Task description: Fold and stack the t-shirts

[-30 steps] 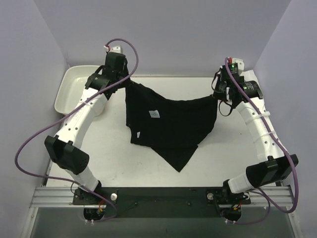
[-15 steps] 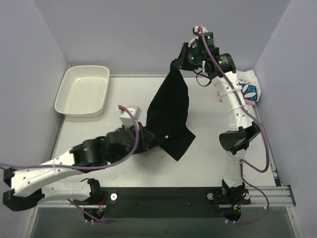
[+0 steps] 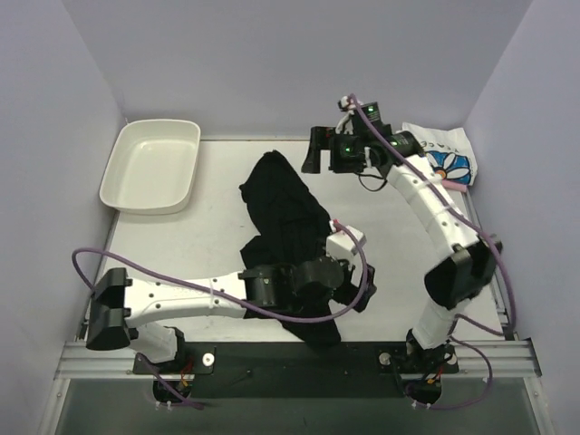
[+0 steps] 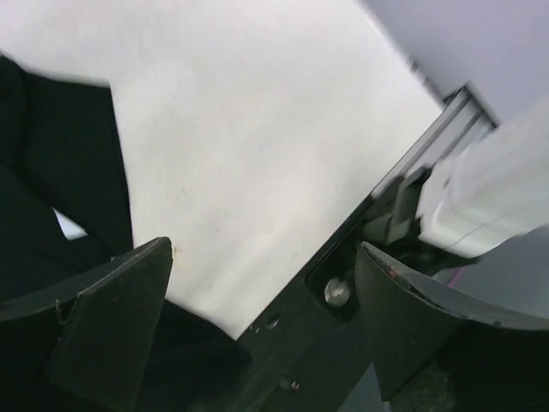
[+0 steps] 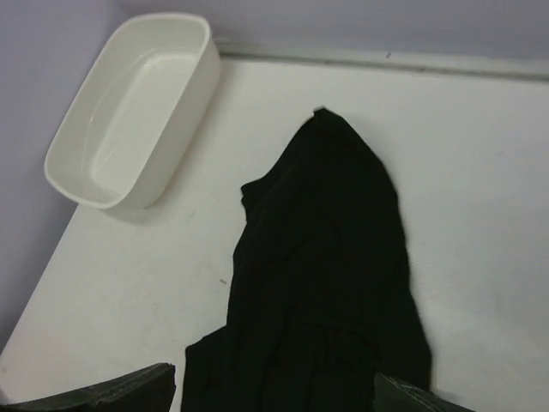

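The black t-shirt [image 3: 288, 227] lies crumpled in a long heap down the middle of the table, loose from both grippers. My left gripper [image 3: 358, 294] is open low over the shirt's near right end. In the left wrist view its fingers [image 4: 111, 330] stand wide apart, with black cloth [image 4: 51, 206] at the left and bare table between them. My right gripper [image 3: 317, 152] is open, raised just beyond the shirt's far end. From the right wrist view the black shirt [image 5: 330, 275] lies below the right gripper [image 5: 270, 399]. A white t-shirt with blue daisy print [image 3: 446, 161] lies at the back right.
A white plastic tray [image 3: 136, 195] stands at the back left corner, also in the right wrist view as the tray [image 5: 184, 112]. The black base rail [image 4: 343, 343] runs along the near edge by the left gripper. Purple walls close in the back and sides.
Both grippers opened and let go of the black shirt, which dropped into a heap on the table. The left arm swung right across the near side; the right gripper came down and left.
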